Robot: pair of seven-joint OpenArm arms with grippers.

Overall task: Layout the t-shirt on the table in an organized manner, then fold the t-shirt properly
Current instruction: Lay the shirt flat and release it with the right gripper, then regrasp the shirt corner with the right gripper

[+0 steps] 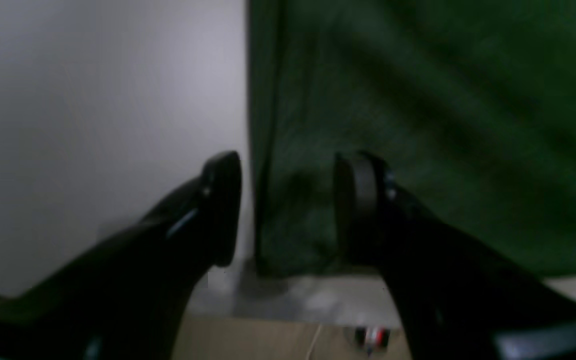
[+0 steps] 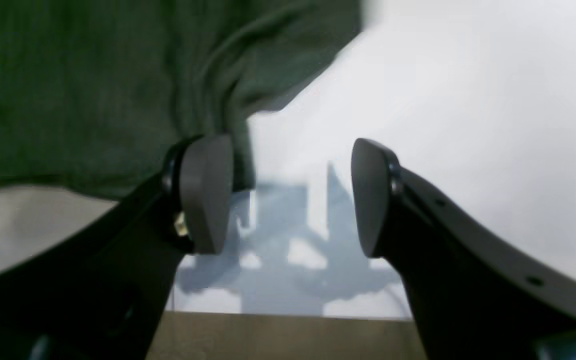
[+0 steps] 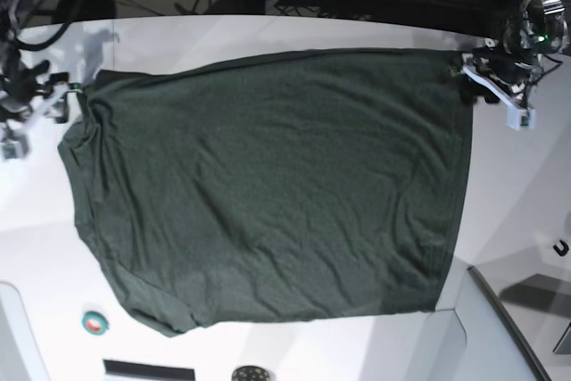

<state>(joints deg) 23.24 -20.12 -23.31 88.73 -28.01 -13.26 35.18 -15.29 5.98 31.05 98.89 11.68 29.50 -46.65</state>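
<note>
The base camera looks almost straight down from high above on the white surface [image 3: 268, 345], taking in the whole dark green t-shirt [image 3: 268, 194] with both arms at the far edge. The left wrist camera sits just behind the left hand [image 1: 288, 210], very near the cloth, facing along its fingers at the shirt's edge; this corner appears in the base view at upper right. The right wrist camera, equally close behind the right hand [image 2: 290, 195], faces the shirt's opposite corner, seen at the base view's upper left. Both wrist views are blurred.
</note>
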